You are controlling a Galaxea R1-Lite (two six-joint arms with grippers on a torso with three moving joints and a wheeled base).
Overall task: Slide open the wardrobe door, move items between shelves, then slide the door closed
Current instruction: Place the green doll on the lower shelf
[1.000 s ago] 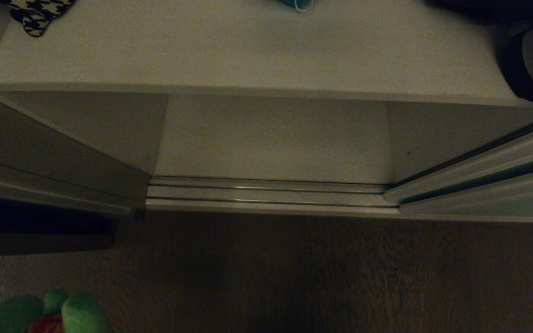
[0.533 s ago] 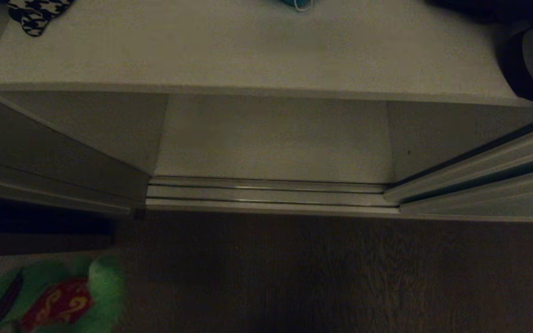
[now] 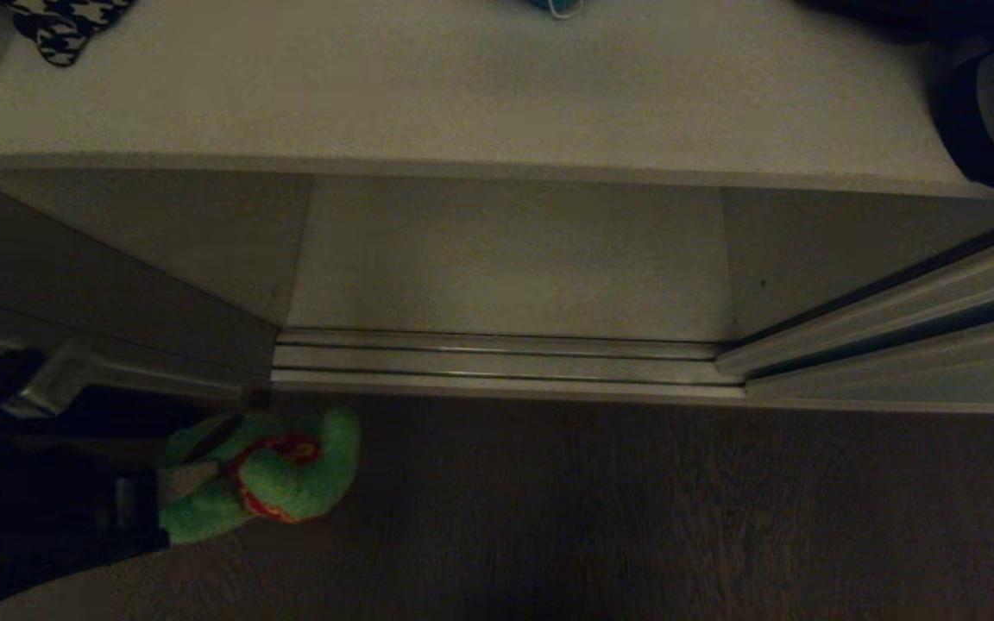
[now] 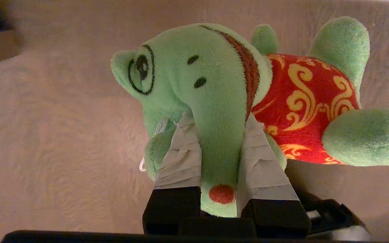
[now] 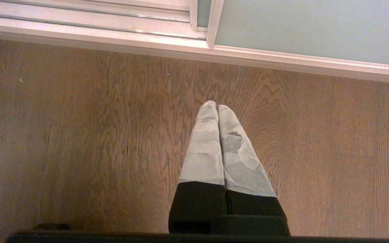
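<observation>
I see the sliding wardrobe door (image 5: pixel 309 30) pushed aside at right, leaving the lower shelf (image 3: pixel 506 259) exposed mid-frame. I'd carry the green plush toy (image 3: pixel 277 470), lower left, over the floor track (image 3: pixel 497 362) before letting go. My left hand (image 4: pixel 219 135) is clamped on its head; the right hand (image 5: pixel 216 108) hangs over the floor, pressed together.

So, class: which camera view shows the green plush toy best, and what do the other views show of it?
The left wrist view: the green plush toy fills it, its face and red patch clear, pinched by the left gripper. The head view shows it small and dim at lower left. The right wrist view shows none of it.
</observation>
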